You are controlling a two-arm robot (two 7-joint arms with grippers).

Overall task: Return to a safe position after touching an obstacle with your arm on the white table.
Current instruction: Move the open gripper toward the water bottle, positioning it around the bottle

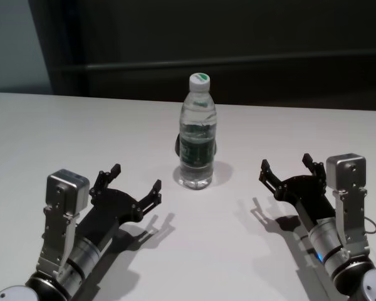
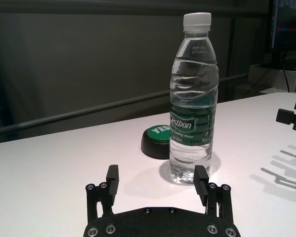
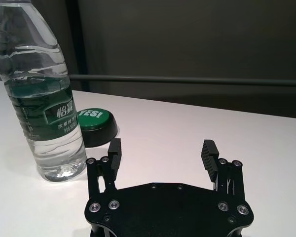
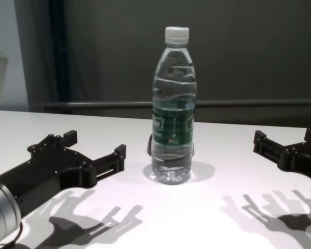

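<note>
The obstacle, a clear water bottle with a white cap and a dark green label, stands upright near the middle of the white table. My left gripper is open and empty, low over the table, to the left of the bottle and nearer to me. My right gripper is open and empty to the bottle's right. Neither touches the bottle. The bottle also shows in the left wrist view, the right wrist view and the chest view, beyond the open fingers.
A low black puck with a green top lies on the table just behind the bottle, and also shows in the right wrist view. A dark grey wall with a horizontal rail runs behind the table's far edge.
</note>
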